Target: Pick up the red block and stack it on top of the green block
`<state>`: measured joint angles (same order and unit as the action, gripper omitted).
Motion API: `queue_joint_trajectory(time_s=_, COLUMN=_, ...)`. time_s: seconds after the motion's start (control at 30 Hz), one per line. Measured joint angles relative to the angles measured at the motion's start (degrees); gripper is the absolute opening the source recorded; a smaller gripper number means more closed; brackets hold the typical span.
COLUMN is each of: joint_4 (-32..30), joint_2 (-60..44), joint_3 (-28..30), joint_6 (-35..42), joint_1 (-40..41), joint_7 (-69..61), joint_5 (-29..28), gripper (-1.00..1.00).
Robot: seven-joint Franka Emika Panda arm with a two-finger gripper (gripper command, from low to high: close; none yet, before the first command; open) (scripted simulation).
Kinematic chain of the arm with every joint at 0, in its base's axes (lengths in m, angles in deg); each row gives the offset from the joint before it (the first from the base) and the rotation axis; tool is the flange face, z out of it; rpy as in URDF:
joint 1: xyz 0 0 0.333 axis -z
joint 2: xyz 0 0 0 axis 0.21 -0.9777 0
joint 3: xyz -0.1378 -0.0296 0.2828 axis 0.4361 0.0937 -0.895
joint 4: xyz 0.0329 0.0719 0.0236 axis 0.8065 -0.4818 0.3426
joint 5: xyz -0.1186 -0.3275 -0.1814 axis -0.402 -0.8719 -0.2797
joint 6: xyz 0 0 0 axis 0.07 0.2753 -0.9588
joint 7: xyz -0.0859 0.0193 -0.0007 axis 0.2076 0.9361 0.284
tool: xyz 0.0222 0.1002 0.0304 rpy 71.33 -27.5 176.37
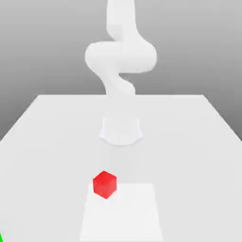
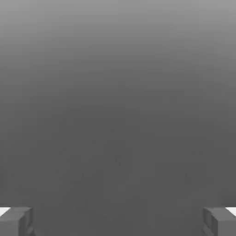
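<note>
Exterior view: with the jaws (image 2: 118, 221) spread wide and empty, the red block (image 1: 104, 184) — set near the worktop's (image 1: 189, 142) front edge, the green block (image 1: 1, 237) glimpsed at its front corner — is best approached squarely from above.

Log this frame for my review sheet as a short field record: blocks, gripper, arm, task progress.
red block: resting on the white table, toward the exterior view's near edge, nothing touching it
green block: only a sliver at the exterior view's lower left corner
gripper: open, fingers wide apart, nothing between them
arm: raised above its base
task progress: red block not yet picked up
</note>
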<state>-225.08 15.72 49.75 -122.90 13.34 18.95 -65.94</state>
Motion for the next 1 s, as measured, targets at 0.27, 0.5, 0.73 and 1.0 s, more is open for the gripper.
queue_joint_trajectory(time_s=0.27, joint_4=-13.8, joint_2=-14.1, joint_3=-1.8, joint_6=-10.9, joint_1=4.6, joint_7=9.3, joint_5=0.7, gripper=0.0)
queue_joint_trajectory(time_s=0.5, joint_4=-26.8, joint_2=-27.8, joint_3=-2.9, joint_6=-21.2, joint_1=8.4, joint_7=18.8, joint_5=0.9, gripper=0.0)
queue_joint_trajectory(time_s=0.73, joint_4=-30.5, joint_2=-47.6, joint_3=-1.8, joint_6=-36.7, joint_1=9.4, joint_7=25.0, joint_5=-1.6, gripper=0.0)
queue_joint_trajectory(time_s=1.0, joint_4=-29.8, joint_2=-52.8, joint_3=-0.6, joint_6=-41.3, joint_1=8.5, joint_7=25.9, joint_5=-2.8, gripper=-1.0)
